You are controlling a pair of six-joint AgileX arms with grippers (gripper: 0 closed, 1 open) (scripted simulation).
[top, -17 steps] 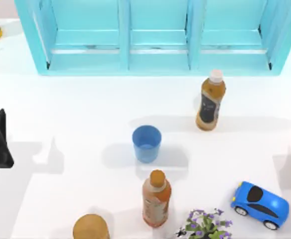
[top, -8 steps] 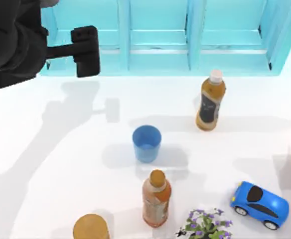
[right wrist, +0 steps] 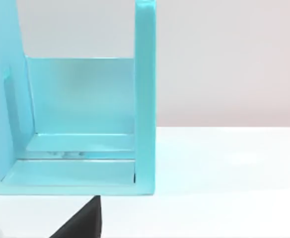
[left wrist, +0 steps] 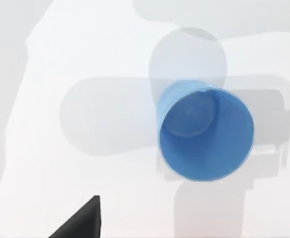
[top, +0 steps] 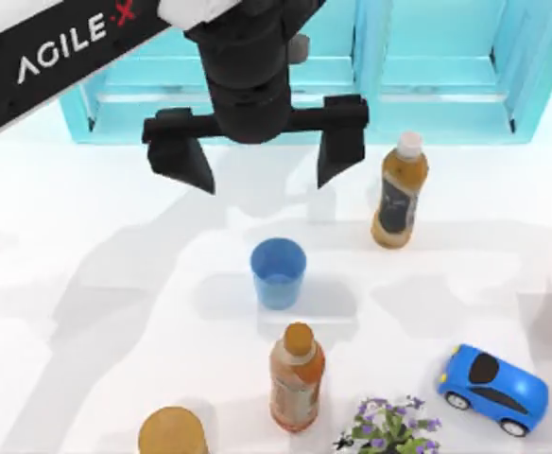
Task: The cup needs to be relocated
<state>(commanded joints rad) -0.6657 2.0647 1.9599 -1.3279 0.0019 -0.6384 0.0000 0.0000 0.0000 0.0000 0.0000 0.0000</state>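
Note:
The cup is a small blue tumbler standing upright near the middle of the white table; the left wrist view looks down into the cup. My left gripper hangs open above the table, just behind the cup, its two black fingers spread wide with nothing between them. One dark fingertip shows in the left wrist view. In the right wrist view a dark fingertip of my right gripper shows before the shelf.
A light blue shelf unit with three bays stands along the back. A white-capped tea bottle stands right of the cup, an orange-capped bottle in front of it. A tan-topped cylinder, flowers and a blue toy car line the front.
My left arm has swung in from the far left to the middle, and its open gripper now hangs just behind the cup. The cup and bottles have not moved.

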